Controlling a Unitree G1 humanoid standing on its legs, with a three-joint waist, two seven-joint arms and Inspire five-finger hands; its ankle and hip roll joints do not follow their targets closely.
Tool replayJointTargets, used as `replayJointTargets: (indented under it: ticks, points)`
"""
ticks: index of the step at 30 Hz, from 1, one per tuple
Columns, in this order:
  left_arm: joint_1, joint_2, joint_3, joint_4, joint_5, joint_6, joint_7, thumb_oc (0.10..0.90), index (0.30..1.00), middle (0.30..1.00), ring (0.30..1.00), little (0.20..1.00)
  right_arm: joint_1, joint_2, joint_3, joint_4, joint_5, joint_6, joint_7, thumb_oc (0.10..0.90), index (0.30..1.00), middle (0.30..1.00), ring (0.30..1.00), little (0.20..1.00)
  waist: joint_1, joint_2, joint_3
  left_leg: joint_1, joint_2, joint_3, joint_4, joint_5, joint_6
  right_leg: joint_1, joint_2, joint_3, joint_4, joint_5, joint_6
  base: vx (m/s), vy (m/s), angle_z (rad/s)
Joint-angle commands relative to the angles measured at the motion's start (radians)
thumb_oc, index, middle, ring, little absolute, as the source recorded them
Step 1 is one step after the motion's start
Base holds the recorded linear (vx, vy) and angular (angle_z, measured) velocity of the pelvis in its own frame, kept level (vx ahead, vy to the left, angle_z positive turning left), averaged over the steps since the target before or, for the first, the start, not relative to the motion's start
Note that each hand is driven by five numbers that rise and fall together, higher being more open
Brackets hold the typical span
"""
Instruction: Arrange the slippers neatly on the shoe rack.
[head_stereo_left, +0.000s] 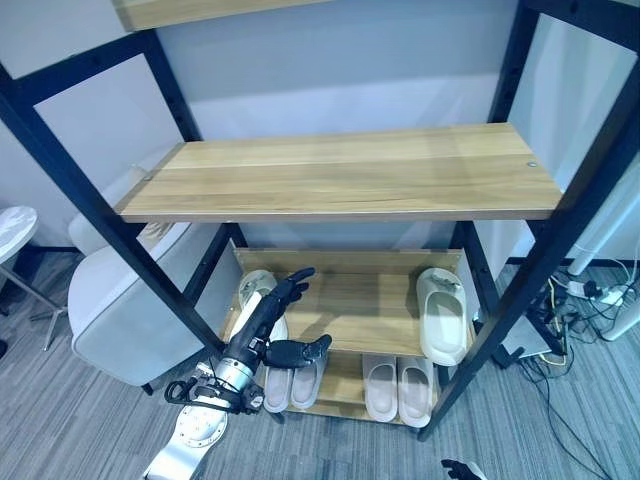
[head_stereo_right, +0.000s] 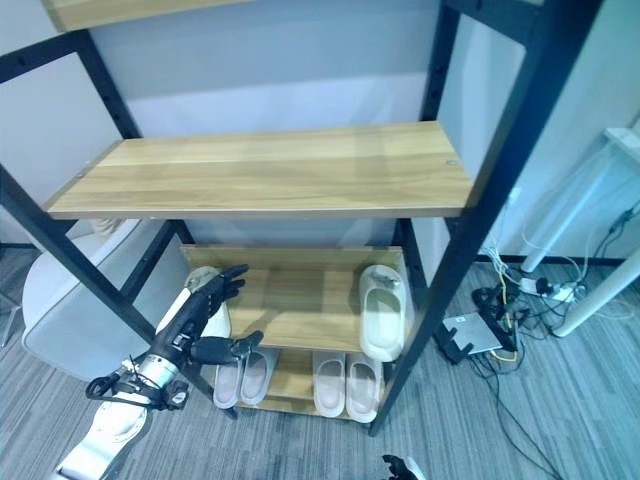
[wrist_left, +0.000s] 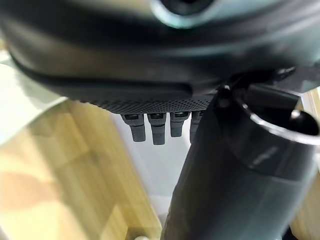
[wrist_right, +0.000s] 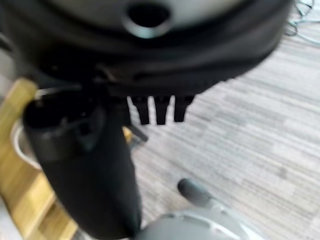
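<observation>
Left hand (head_stereo_left: 268, 315) is reaching with fingers straight and spread, grasping nothing, over a slipper (head_stereo_left: 256, 290) at the left end of the middle shelf (head_stereo_left: 350, 300). Its mate (head_stereo_left: 441, 312) is lying well apart at the right end. Two pairs (head_stereo_left: 398, 388) are sitting below, so pairing these two is left.

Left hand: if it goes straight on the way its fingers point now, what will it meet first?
Probably the back edge of the middle shelf; the open left hand reaches over the pale slipper, though depth is unclear.

Matt wood-grain shelves (head_stereo_left: 340, 175) (black frame (head_stereo_left: 95, 205))
</observation>
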Motion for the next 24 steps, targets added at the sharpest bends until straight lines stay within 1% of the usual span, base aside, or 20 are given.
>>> replayJointTargets:
  ticks: [1, 2, 3, 5, 7, 9, 11, 12, 15, 16, 17, 19, 22, 24]
  points:
    - [-0.168, 0.01, 0.052, -0.076, 0.102, -0.061, 0.099, 0.8, 0.9, 0.9, 0.9, 0.9, -0.012, 0.03, 0.037, 0.016, -0.018, -0.004, -0.034, 0.8, 0.9, 0.9, 0.9, 0.9, -0.005, -0.055, 0.015, 0.057, -0.043, 0.008, 0.004, -0.136, 0.007, -0.02, -0.078, 0.021, 0.006, -0.045, 0.105, 0.03, -0.024, -0.1]
    - [-0.182, 0.022, 0.058, -0.073, 0.134, -0.056, 0.112, 0.8, 0.9, 0.9, 0.9, 0.9, -0.012, 0.029, 0.042, 0.013, -0.022, -0.004, -0.039, 0.8, 0.9, 0.9, 0.9, 0.9, -0.007, -0.053, 0.015, 0.056, -0.043, 0.009, 0.004, -0.136, 0.007, -0.022, -0.077, 0.021, 0.006, -0.044, 0.105, 0.0, 0.0, 0.0]
    - [-0.208, 0.04, 0.06, -0.059, 0.2, -0.053, 0.144, 0.8, 0.9, 0.9, 0.9, 0.9, -0.008, 0.03, 0.043, 0.012, -0.024, -0.005, -0.041, 0.8, 0.9, 0.9, 0.9, 0.9, -0.012, -0.051, 0.015, 0.052, -0.043, 0.01, 0.004, -0.135, 0.006, -0.026, -0.077, 0.02, 0.006, -0.042, 0.106, 0.02, -0.026, -0.04]
    - [-0.233, 0.054, 0.06, -0.04, 0.253, -0.046, 0.17, 0.8, 0.9, 0.9, 0.9, 0.9, -0.006, 0.03, 0.044, 0.007, -0.024, -0.008, -0.045, 0.8, 0.9, 0.9, 0.9, 0.9, -0.016, -0.049, 0.015, 0.047, -0.043, 0.013, 0.004, -0.134, 0.005, -0.033, -0.078, 0.023, 0.006, -0.039, 0.107, 0.0, 0.0, 0.0]
    - [-0.267, 0.075, 0.053, -0.011, 0.339, -0.035, 0.195, 0.8, 0.9, 0.9, 0.9, 0.9, -0.001, 0.03, 0.043, 0.007, -0.021, -0.013, -0.048, 0.8, 0.9, 0.9, 0.9, 0.9, -0.02, -0.048, 0.013, 0.042, -0.044, 0.016, 0.004, -0.134, 0.004, -0.04, -0.078, 0.025, 0.006, -0.038, 0.108, 0.0, 0.0, 0.0]
    - [-0.301, 0.096, 0.039, 0.021, 0.42, -0.024, 0.213, 0.8, 0.9, 0.9, 0.9, 0.9, 0.003, 0.03, 0.042, 0.007, -0.016, -0.017, -0.051, 0.8, 0.9, 0.9, 0.9, 0.9, -0.026, -0.046, 0.013, 0.039, -0.044, 0.017, 0.004, -0.135, 0.003, -0.045, -0.077, 0.025, 0.006, -0.036, 0.109, 0.0, 0.0, 0.0]
    - [-0.351, 0.126, 0.007, 0.06, 0.542, -0.008, 0.255, 0.8, 0.9, 0.9, 0.9, 0.9, 0.005, 0.026, 0.041, 0.01, -0.013, -0.023, -0.054, 0.8, 0.9, 0.9, 0.9, 0.9, -0.032, -0.044, 0.013, 0.033, -0.046, 0.018, 0.004, -0.136, 0.001, -0.051, -0.077, 0.027, 0.006, -0.034, 0.11, 0.0, 0.0, 0.0]
    - [-0.365, 0.133, -0.003, 0.069, 0.577, -0.003, 0.27, 0.8, 0.9, 0.9, 0.9, 0.9, 0.007, 0.025, 0.041, 0.011, -0.013, -0.026, -0.06, 0.8, 0.9, 0.9, 0.9, 0.9, -0.034, -0.043, 0.013, 0.03, -0.046, 0.02, 0.004, -0.136, 0.0, -0.056, -0.078, 0.027, 0.006, -0.032, 0.111, -0.01, -0.001, -0.04]
    - [-0.41, 0.141, -0.036, 0.116, 0.68, 0.026, 0.316, 0.8, 0.9, 0.9, 0.9, 0.9, 0.004, 0.023, 0.042, 0.018, -0.01, -0.03, -0.068, 0.8, 0.9, 0.9, 0.9, 0.9, -0.04, -0.039, 0.012, 0.019, -0.048, 0.02, 0.004, -0.135, 0.001, -0.07, -0.079, 0.031, 0.006, -0.029, 0.112, 0.0, 0.001, -0.01]
    - [-0.444, 0.154, -0.056, 0.141, 0.736, 0.046, 0.329, 0.8, 0.9, 0.9, 0.9, 0.9, 0.002, 0.02, 0.046, 0.017, -0.007, -0.034, -0.073, 0.8, 0.9, 0.9, 0.9, 0.9, -0.045, -0.036, 0.013, 0.011, -0.047, 0.021, 0.004, -0.134, 0.001, -0.078, -0.08, 0.033, 0.006, -0.026, 0.113, -0.01, 0.004, -0.03]
    - [-0.449, 0.152, -0.061, 0.146, 0.739, 0.046, 0.333, 0.8, 0.9, 0.9, 0.9, 0.9, 0.001, 0.021, 0.044, 0.018, -0.007, -0.034, -0.073, 0.8, 0.9, 0.9, 0.9, 0.9, -0.043, -0.036, 0.013, 0.009, -0.047, 0.021, 0.004, -0.134, 0.001, -0.08, -0.08, 0.032, 0.006, -0.025, 0.113, 0.0, 0.0, 0.0]
    - [-0.474, 0.154, -0.077, 0.175, 0.79, 0.064, 0.353, 0.8, 0.9, 0.9, 0.9, 0.9, 0.0, 0.023, 0.049, 0.014, -0.004, -0.04, -0.075, 0.8, 0.9, 0.9, 0.9, 0.9, -0.046, -0.036, 0.013, 0.002, -0.048, 0.022, 0.004, -0.133, 0.002, -0.088, -0.08, 0.035, 0.006, -0.023, 0.114, -0.01, 0.003, -0.04]
    - [-0.505, 0.136, -0.09, 0.24, 0.866, 0.115, 0.392, 0.8, 0.9, 0.9, 0.9, 0.9, 0.0, 0.029, 0.048, 0.012, 0.006, -0.048, -0.084, 0.8, 0.9, 0.9, 0.9, 0.9, -0.048, -0.038, 0.01, -0.011, -0.048, 0.024, 0.004, -0.132, 0.002, -0.103, -0.081, 0.039, 0.006, -0.019, 0.114, 0.0, -0.002, -0.09]
    - [-0.506, 0.131, -0.091, 0.253, 0.882, 0.127, 0.4, 0.8, 0.9, 0.9, 0.9, 0.9, -0.001, 0.03, 0.045, 0.013, 0.01, -0.048, -0.086, 0.8, 0.9, 0.9, 0.9, 0.9, -0.049, -0.039, 0.009, -0.013, -0.049, 0.025, 0.004, -0.133, 0.002, -0.106, -0.081, 0.04, 0.006, -0.018, 0.114, 0.0, 0.0, 0.0]
